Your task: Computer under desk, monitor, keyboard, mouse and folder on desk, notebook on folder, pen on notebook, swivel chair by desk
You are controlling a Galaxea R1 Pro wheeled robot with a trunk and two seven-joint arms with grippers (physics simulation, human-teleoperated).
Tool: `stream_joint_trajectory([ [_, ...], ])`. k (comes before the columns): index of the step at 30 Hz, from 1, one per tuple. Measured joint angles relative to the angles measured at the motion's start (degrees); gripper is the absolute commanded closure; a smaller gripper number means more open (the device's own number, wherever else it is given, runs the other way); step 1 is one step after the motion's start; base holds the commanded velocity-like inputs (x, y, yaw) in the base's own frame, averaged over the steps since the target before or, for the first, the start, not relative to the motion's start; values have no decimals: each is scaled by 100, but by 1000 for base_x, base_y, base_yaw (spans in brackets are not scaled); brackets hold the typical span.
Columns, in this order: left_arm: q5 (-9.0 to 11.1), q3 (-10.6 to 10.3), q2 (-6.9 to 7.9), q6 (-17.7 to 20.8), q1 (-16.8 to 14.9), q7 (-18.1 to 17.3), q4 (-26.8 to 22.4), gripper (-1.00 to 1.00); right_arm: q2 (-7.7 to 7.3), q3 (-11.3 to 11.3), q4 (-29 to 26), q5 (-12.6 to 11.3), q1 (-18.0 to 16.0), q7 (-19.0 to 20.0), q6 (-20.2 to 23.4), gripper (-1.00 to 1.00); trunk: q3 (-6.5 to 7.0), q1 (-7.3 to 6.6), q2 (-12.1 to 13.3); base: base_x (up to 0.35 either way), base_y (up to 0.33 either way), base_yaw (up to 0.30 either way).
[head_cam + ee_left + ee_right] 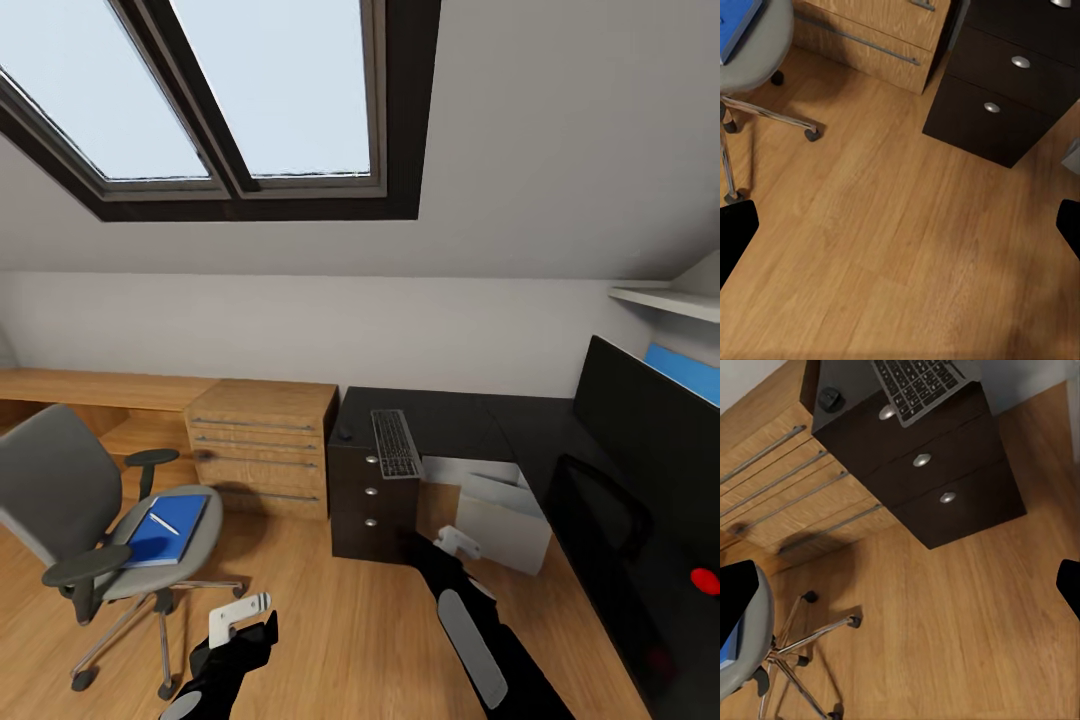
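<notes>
The grey swivel chair (60, 490) stands at the left, apart from the desk (460, 420). On its seat lies the blue folder (165, 530) with the thin white pen (163, 523) on top; I cannot make out the notebook. The keyboard (396, 443) and the small black mouse (345, 434) rest on the desk's left end above the black drawers (372, 490). At the right stands the monitor (650, 440). The light-grey computer (505, 520) sits under the desk. My left gripper (240, 612) and right gripper (458, 541) hang open and empty over the wooden floor.
A light-wood drawer chest (265, 445) stands against the desk's left side, with a low wooden bench (80, 390) beyond it. A white shelf (670, 300) juts out at the upper right. Bare floor (340, 620) lies between the chair and the drawers.
</notes>
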Motion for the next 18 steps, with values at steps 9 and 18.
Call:
stream_joint_trajectory([
  [9, 9, 7, 0, -12, 1, 0, 0, -100, -17, -2, -508, 694, 203, -23, 12, -100, 0, 0, -1, 0, 0, 0],
  [18, -6, 0, 1, -26, 2, 7, 1, -100, -145, -1, -1091, 1112, 614, -4, 21, -100, 0, 2, 0, -62, -61, 0],
])
